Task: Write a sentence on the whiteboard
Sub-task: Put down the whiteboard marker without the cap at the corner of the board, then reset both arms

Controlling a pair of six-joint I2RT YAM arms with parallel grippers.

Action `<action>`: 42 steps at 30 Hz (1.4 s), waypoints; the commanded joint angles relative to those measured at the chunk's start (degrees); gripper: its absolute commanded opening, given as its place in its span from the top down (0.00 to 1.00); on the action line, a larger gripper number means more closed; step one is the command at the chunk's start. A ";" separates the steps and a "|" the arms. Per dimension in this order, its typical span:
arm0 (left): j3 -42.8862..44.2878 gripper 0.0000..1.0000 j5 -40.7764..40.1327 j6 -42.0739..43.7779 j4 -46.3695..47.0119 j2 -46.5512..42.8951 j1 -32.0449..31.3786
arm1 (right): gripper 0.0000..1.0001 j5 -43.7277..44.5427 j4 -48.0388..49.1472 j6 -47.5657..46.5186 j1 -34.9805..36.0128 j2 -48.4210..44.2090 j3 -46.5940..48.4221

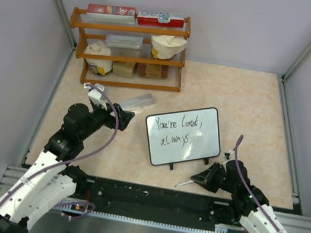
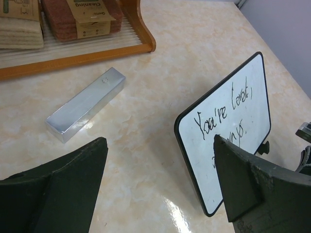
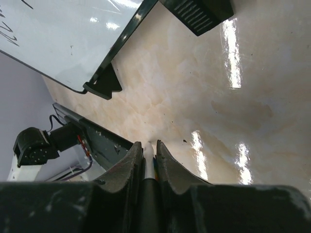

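The whiteboard (image 1: 198, 152) stands tilted on its black feet at the table's middle. The sentence (image 1: 176, 131) is on it in two black handwritten lines, "You're loved, always". In the left wrist view the whiteboard (image 2: 204, 174) stands right of centre and the sentence (image 2: 224, 115) shows on it. My left gripper (image 1: 124, 117) is open and empty, just left of the board; in its own view the left gripper (image 2: 159, 141) frames bare table. My right gripper (image 1: 200, 177) is shut on a marker (image 1: 184, 183), (image 3: 148, 156), low over the table before the board's near edge (image 3: 63, 43).
A wooden shelf rack (image 1: 129, 45) with boxes, bags and pads stands at the back left. A shiny silver bar (image 1: 138, 101), (image 2: 85, 104) lies between rack and board. A black rail (image 1: 147, 196) runs along the near edge. Enclosure walls stand on both sides.
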 commanded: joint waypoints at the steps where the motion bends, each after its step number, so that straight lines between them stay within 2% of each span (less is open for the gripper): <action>1: 2.76 0.07 1.70 0.27 3.07 1.09 -0.24 | 0.83 4.13 0.33 0.24 -1.26 0.93 0.35; 2: 2.85 0.07 2.14 0.35 3.07 1.53 -0.15 | 0.79 3.78 0.33 0.24 -1.78 1.02 0.35; 3: 2.94 0.07 2.40 0.35 3.24 1.97 -0.23 | 0.63 3.60 0.42 0.59 -2.13 1.28 0.26; 6: 2.76 0.07 2.93 0.35 3.68 2.68 -0.24 | 0.37 3.25 0.33 1.03 -2.75 1.81 0.00; 12: 2.41 0.05 4.33 0.35 4.38 3.47 -0.23 | 0.15 4.39 0.33 0.07 -3.02 1.72 2.45; 14: 2.06 0.01 6.00 0.62 5.79 3.56 -0.15 | 0.13 5.18 0.15 -0.81 -3.19 1.90 4.12; 18: 2.06 0.01 9.08 0.70 6.50 3.91 -0.15 | 0.10 6.23 0.24 -4.14 -3.19 3.65 6.67; 22: 1.53 0.01 8.91 0.62 6.76 4.09 -0.23 | 0.08 8.16 0.15 -8.36 -3.11 6.29 11.05; 24: 1.27 0.01 8.65 0.44 6.76 4.35 -0.15 | 0.01 9.22 0.15 -11.08 -3.11 7.70 12.73; 31: 1.79 0.01 3.91 -1.14 4.57 8.03 -0.23 | 0.01 17.03 -0.20 -20.05 -3.11 11.04 20.11; 33: 1.88 0.01 0.22 -2.63 3.60 9.00 -0.15 | 0.01 19.49 -0.28 -23.47 -3.11 12.52 22.74; 36: 2.67 0.01 -4.96 -3.86 1.50 10.67 -0.23 | 0.01 25.81 -0.90 -27.96 -3.11 13.58 25.39; 42: 3.03 0.01 -7.70 -3.95 0.08 11.30 -0.15 | 0.01 36.27 0.06 -35.61 -3.11 13.24 29.00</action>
